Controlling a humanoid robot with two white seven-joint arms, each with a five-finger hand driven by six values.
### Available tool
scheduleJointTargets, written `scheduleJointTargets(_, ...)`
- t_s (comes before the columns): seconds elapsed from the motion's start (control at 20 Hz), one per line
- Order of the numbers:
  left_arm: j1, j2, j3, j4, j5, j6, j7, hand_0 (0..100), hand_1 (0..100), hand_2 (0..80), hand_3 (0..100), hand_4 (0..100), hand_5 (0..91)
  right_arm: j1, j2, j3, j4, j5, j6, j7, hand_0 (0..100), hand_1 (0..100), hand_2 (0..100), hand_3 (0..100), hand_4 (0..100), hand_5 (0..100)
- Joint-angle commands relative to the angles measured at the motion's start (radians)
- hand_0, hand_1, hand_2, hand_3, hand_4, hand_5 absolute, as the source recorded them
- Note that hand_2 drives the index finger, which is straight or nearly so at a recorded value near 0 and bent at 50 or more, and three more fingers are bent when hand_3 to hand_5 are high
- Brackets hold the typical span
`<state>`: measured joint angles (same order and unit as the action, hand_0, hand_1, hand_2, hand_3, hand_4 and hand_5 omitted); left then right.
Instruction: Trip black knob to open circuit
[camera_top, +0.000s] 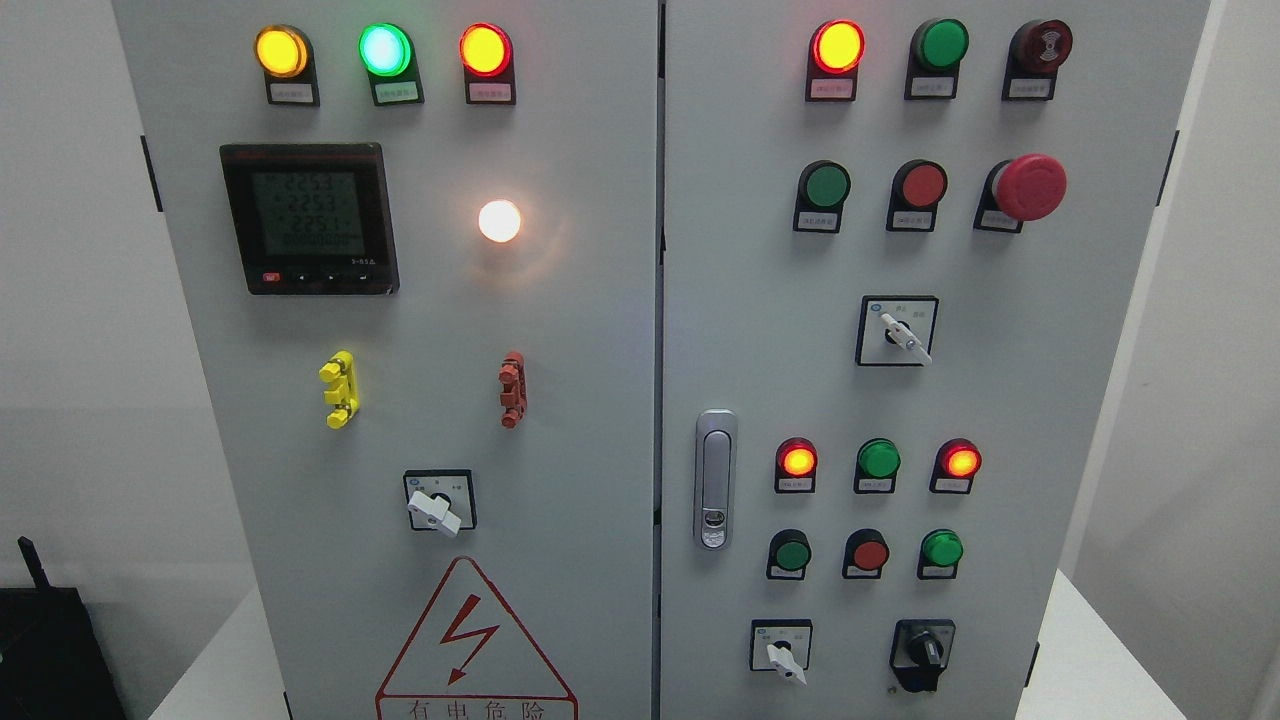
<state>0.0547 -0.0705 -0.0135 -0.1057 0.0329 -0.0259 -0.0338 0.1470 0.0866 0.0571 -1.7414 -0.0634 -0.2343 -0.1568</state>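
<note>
The black knob (925, 652) sits at the lower right of the right cabinet door, on a black plate, its handle standing roughly upright. To its left is a white selector switch (783, 655) with its lever pointing down to the right. Neither of my hands shows anywhere in the head view, and no arm enters from either side.
The grey cabinet (640, 350) fills the view, with lit indicator lamps, push buttons, a red mushroom stop button (1030, 187), a door latch (714, 478), a digital meter (308, 217) and two more white selector switches (905, 337). A dark object (50, 640) stands at the lower left.
</note>
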Motion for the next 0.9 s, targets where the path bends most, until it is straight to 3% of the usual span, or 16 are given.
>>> scheduleJointTargets(0.0, -0.003, -0.002, 0.001, 0.000, 0.002, -0.003, 0.000, 12, 39, 0.0, 0, 0, 0.0, -0.021, -0.002, -0.011, -0.029, -0.004, 0.003, -0.003, 0, 4, 0, 100, 100, 97)
scheduleJointTargets(0.85, -0.003, -0.002, 0.001, 0.000, 0.002, -0.003, 0.000, 12, 39, 0.0, 0, 0, 0.0, -0.073, -0.002, -0.005, -0.043, -0.010, 0.050, 0.000, 0, 4, 1, 100, 100, 97)
